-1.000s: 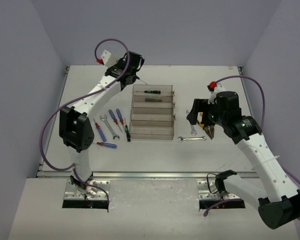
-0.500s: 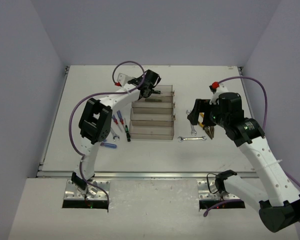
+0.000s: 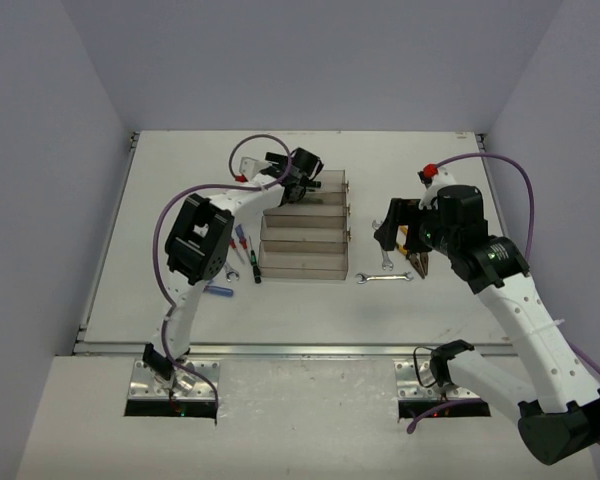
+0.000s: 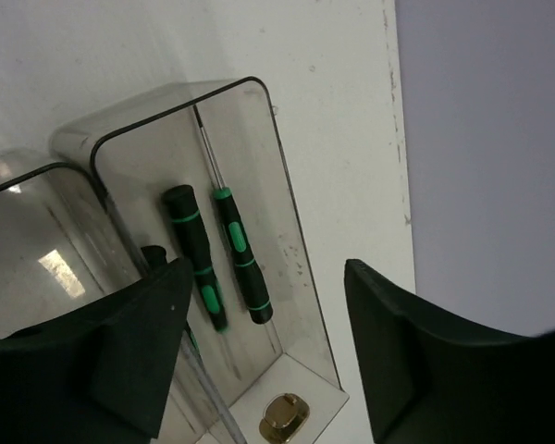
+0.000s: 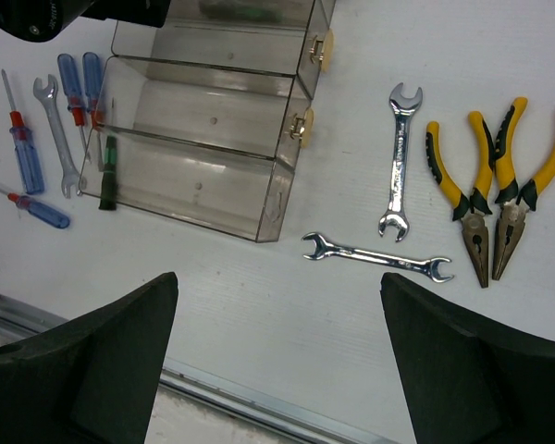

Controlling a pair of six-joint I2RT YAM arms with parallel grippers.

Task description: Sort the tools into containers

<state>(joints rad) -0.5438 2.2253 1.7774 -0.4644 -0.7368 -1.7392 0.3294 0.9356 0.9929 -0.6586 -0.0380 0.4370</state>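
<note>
White surface [image 3: 110, 290], top view: four joined trays [image 3: 302, 266] at centre, left arm over the far one, right arm to their right. Left wrist: left jaws apart, empty, above the end tray holding two black screwdrivers [image 4: 196, 259]. Right wrist: right jaws wide, empty; wrenches [image 5: 398, 162] and pliers [image 5: 474, 222] lie beside the trays.

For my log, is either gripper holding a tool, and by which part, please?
Nothing is held: the left gripper and right gripper both stand open.
</note>
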